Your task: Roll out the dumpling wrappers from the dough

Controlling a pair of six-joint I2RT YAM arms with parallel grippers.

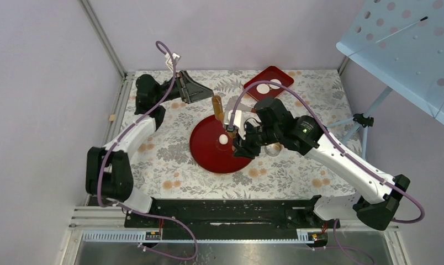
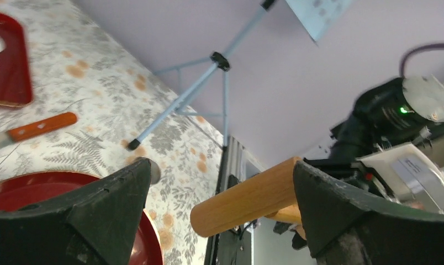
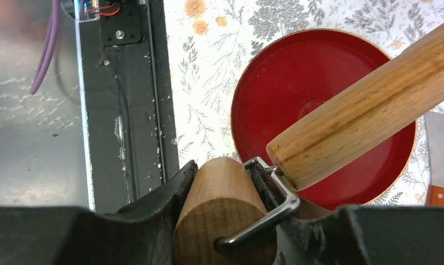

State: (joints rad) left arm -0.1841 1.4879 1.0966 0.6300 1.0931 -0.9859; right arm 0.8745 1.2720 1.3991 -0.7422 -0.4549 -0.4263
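Wooden and pale, a short handle [image 3: 222, 212] is pinched between the black fingers of the right gripper [image 3: 224, 176]. It is joined by a bent wire bracket [image 3: 275, 212] to a light wooden cylindrical roller [image 3: 369, 105]. The roller is held tilted over the far part of a round dark-red plate [image 1: 209, 154] in the middle of the floral-patterned table [image 1: 170, 171].

A small white ball of dough [image 1: 224, 139] is seen on that plate, just beside the right gripper's fingers; whether it is touched by the roller cannot be told.

Two thin white round dumpling wrappers [image 1: 263, 88] lie side by side in a red rectangular tray [image 1: 275, 73] at the far side, right of centre.

The left gripper [image 2: 221, 165] is held at the far left, apart from the plate, with its jaws spread wide and nothing between them.

A knife with an orange handle [image 2: 40, 126] lies on the table between tray and plate.
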